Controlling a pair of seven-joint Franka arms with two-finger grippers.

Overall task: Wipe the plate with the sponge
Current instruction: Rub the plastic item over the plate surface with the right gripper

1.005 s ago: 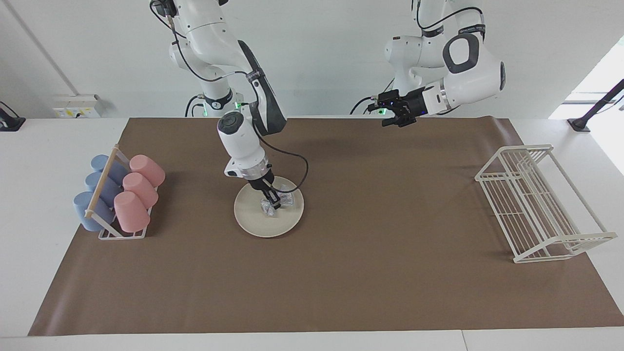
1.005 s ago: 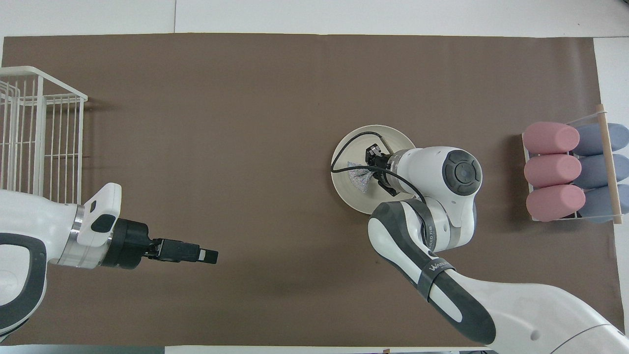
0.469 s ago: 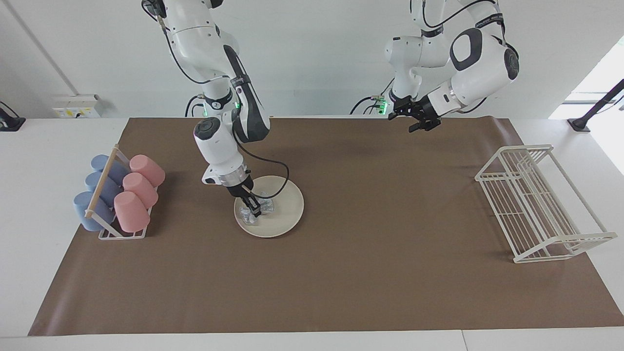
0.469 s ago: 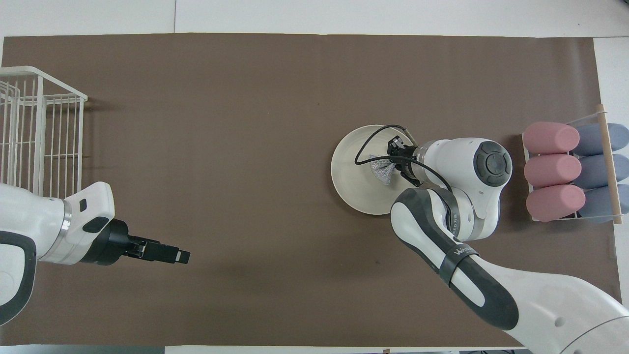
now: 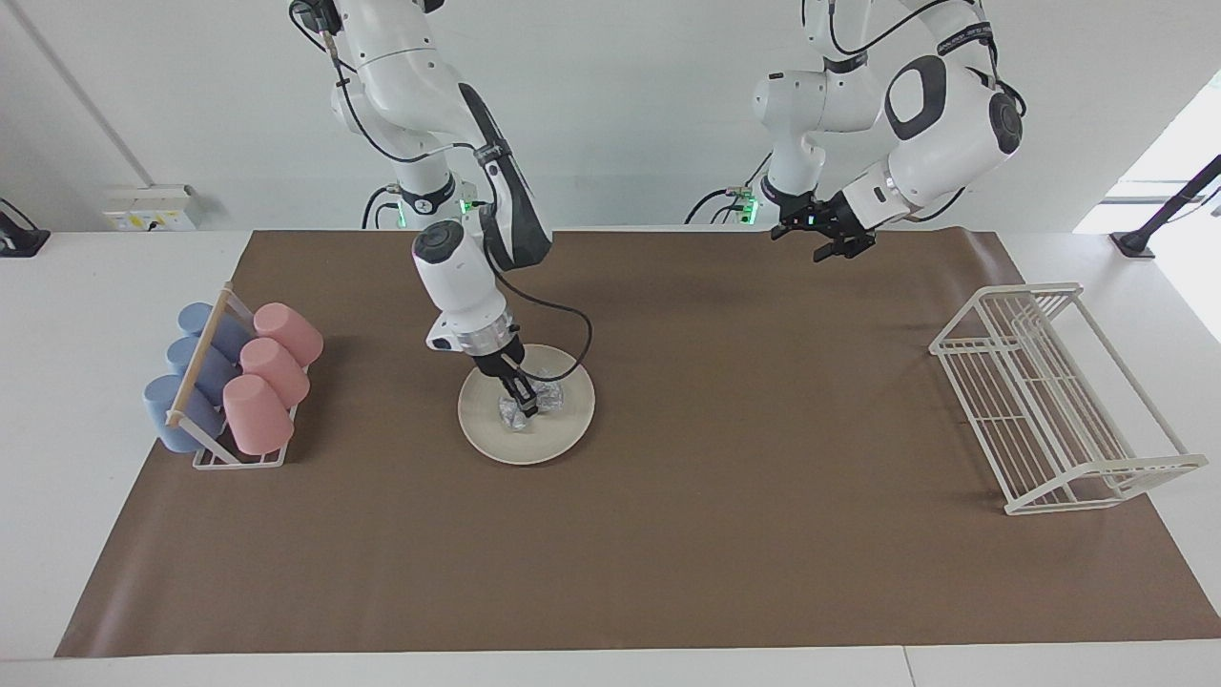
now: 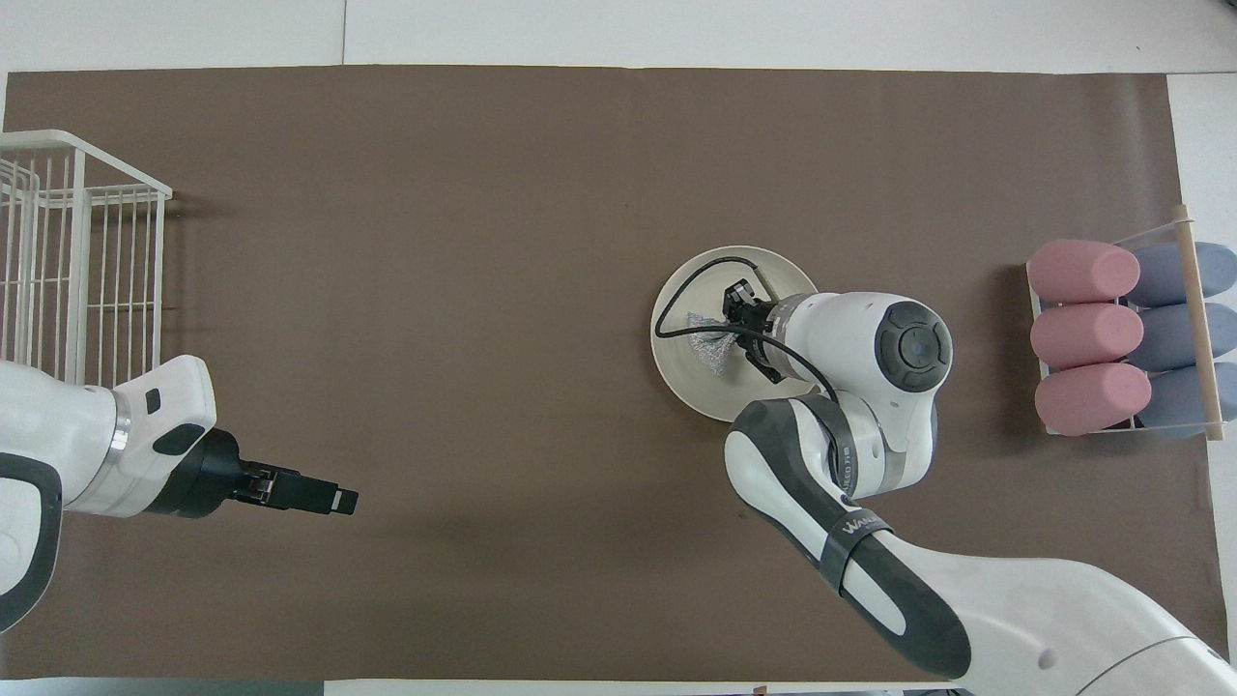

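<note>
**A:** Sponge (image 5: 527, 405) pressed on the plate (image 5: 572, 425), mid-table toward the right arm's end, near the rack of cups (image 5: 234, 382). Right gripper (image 5: 523, 399), jaws clamped on the sponge, angles down from the plate's eleven o'clock in the facing view.

**B:** Risks?

**A:** The unanchored plate may skid on the brown mat (image 5: 668, 553); the soft lump may slip out. Left gripper (image 5: 828, 239) waits aloft, jaws apart, beside its base.
</note>
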